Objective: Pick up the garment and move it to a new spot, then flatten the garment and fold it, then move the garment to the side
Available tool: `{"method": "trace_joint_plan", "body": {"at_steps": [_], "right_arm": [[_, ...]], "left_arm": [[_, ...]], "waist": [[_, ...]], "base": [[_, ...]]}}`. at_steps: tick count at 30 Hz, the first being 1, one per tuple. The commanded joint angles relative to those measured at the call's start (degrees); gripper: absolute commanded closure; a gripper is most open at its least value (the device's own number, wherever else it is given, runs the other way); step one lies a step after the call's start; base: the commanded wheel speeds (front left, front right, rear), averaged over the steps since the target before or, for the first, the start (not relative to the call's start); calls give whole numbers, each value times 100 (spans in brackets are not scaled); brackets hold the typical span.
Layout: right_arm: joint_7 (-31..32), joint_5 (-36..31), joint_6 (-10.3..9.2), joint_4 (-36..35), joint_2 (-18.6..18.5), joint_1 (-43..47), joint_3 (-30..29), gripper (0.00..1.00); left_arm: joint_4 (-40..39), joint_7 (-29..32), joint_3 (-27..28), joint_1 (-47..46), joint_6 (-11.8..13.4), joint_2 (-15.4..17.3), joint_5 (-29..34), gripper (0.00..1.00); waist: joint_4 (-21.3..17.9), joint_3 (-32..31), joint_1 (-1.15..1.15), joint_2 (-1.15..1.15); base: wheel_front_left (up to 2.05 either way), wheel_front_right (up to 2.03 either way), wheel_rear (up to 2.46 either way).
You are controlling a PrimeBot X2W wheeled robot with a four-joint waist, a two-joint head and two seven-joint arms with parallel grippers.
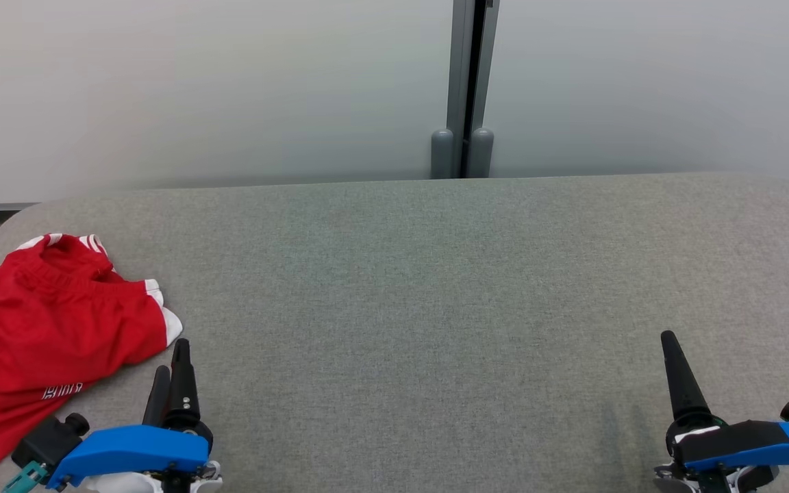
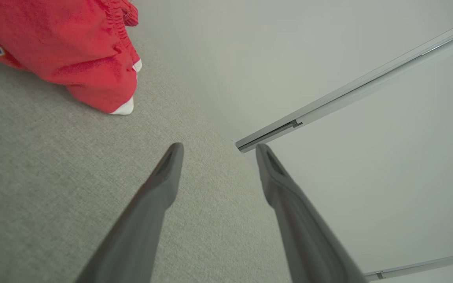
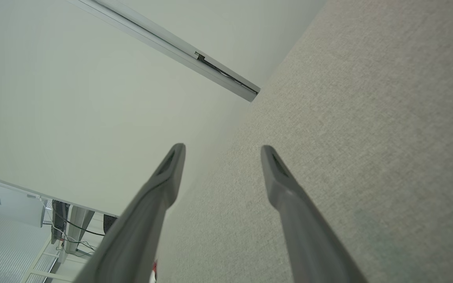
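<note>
A crumpled red garment (image 1: 45,335) with white trim and white lettering lies at the left end of the grey cloth-covered table (image 1: 435,308). In the left wrist view the garment (image 2: 73,47) sits at the upper left, apart from the fingers. My left gripper (image 1: 170,363) hovers just right of the garment's near edge, and its jaws stand open and empty (image 2: 218,151). My right gripper (image 1: 670,342) is at the lower right, far from the garment. The right wrist view shows it open (image 3: 222,151) with nothing between the fingers.
A pale wall runs behind the table, with a grey vertical post (image 1: 464,89) at its middle. The table's far edge is rounded at both corners. In the right wrist view, some room equipment and cables (image 3: 61,224) show at the lower left.
</note>
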Motion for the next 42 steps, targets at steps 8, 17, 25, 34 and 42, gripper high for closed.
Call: {"method": "trace_joint_plan", "body": {"at_steps": [8,17,25,34,42], "right_arm": [[-222,-825,14,-90,-36,-69,77,0],[-389,-1520,16,24,-39,-75,98,0],[-509,-1964,17,128,-41,-86,144,0],[-653,-2488,16,238,-44,-111,204,0],[-774,-2965,17,309,-46,-118,218,0]], "left_arm": [[-40,-202,-206,-46,72,87,952,0],[-22,-370,-363,-48,124,139,1725,0],[64,-493,-457,-1,142,175,2233,0],[131,-638,-575,41,205,220,2821,0],[210,-754,-678,60,235,238,3276,0]], "waist": [[17,-15,0,0],[36,-23,0,0],[47,-38,0,0],[52,-57,0,0],[61,-79,0,0]], "base": [[0,0,0],[0,0,0],[0,0,0],[0,0,0],[0,0,0]]}}
